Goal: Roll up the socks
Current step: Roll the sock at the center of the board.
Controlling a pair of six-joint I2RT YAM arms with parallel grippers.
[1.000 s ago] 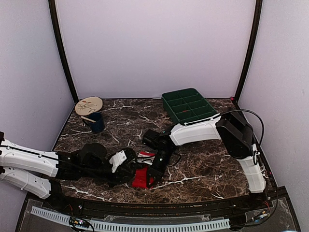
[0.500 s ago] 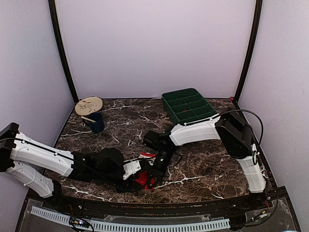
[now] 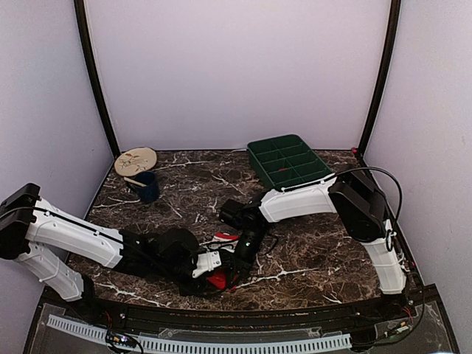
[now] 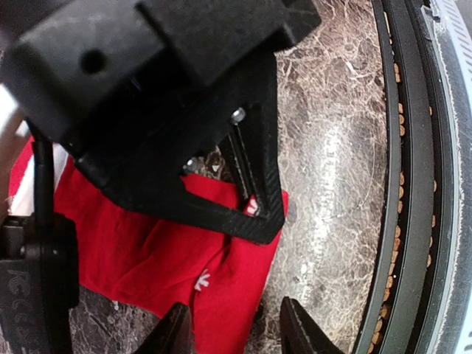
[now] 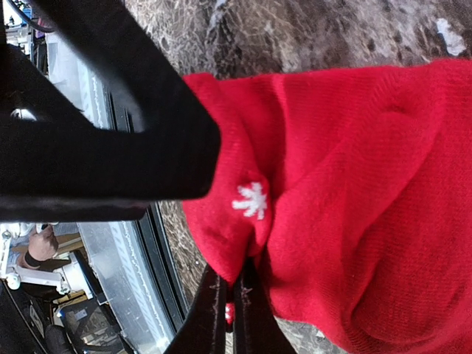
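My right gripper [image 5: 230,296] pinches a fold of the socks [image 5: 354,184]; my left gripper [image 4: 236,332] hangs parted over them (the green tray [image 3: 289,162] and blue cup [image 3: 147,186] sit well apart).

- top view: socks [image 3: 216,279] are mostly buried under both end effectors [image 3: 234,267], only a red scrap shows
- left wrist: left end effector [image 4: 236,313] is just fingertips, the rest is cut off at the bottom edge
- right wrist: sock fabric runs off the right edge
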